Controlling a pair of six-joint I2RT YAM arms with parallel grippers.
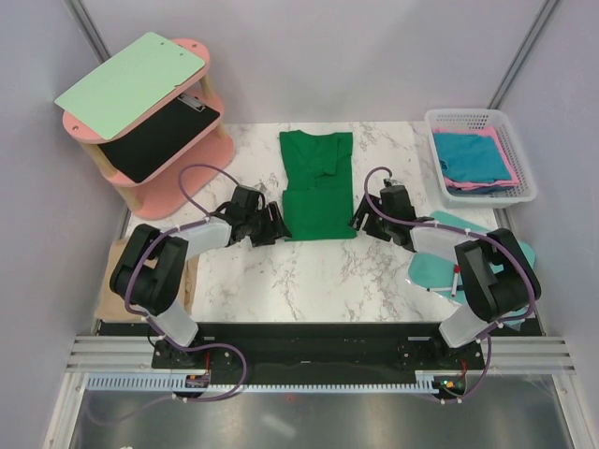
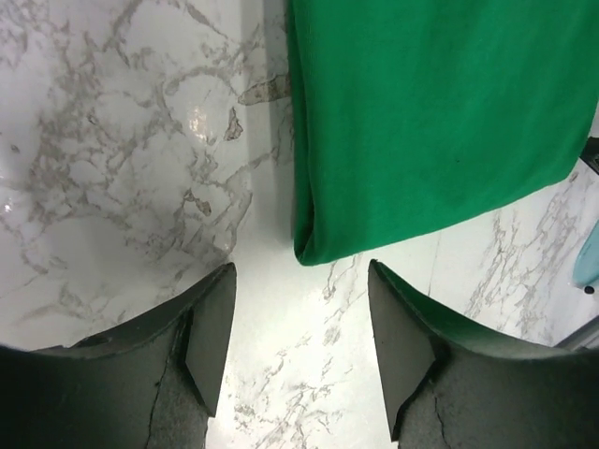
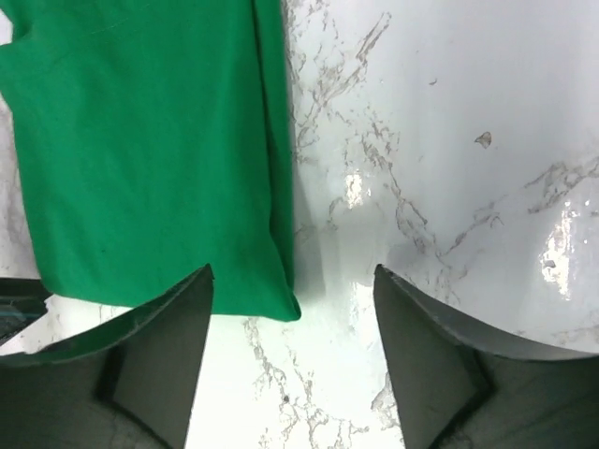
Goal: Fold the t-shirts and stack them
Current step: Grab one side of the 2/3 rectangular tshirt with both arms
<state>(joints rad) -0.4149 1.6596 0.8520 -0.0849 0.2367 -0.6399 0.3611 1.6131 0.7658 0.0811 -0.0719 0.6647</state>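
Observation:
A dark green t-shirt (image 1: 318, 187) lies on the marble table, folded lengthwise into a long strip, collar at the far end. My left gripper (image 1: 277, 225) is open and empty just beside its near left corner. In the left wrist view the shirt (image 2: 430, 122) has its corner just ahead of the open gripper (image 2: 300, 271). My right gripper (image 1: 360, 218) is open and empty at the near right corner. In the right wrist view the shirt (image 3: 150, 159) has its corner just ahead of the gripper (image 3: 293, 276). Teal-blue (image 1: 468, 150) and pink (image 1: 487, 182) shirts lie in a basket. A tan shirt (image 1: 114, 276) lies at the left edge.
A white basket (image 1: 520, 154) stands at the back right. A mint-teal board (image 1: 432, 267) lies under my right arm. A pink three-tier shelf (image 1: 211, 140) at the back left carries a pale green clipboard (image 1: 131, 84) and a black one below it.

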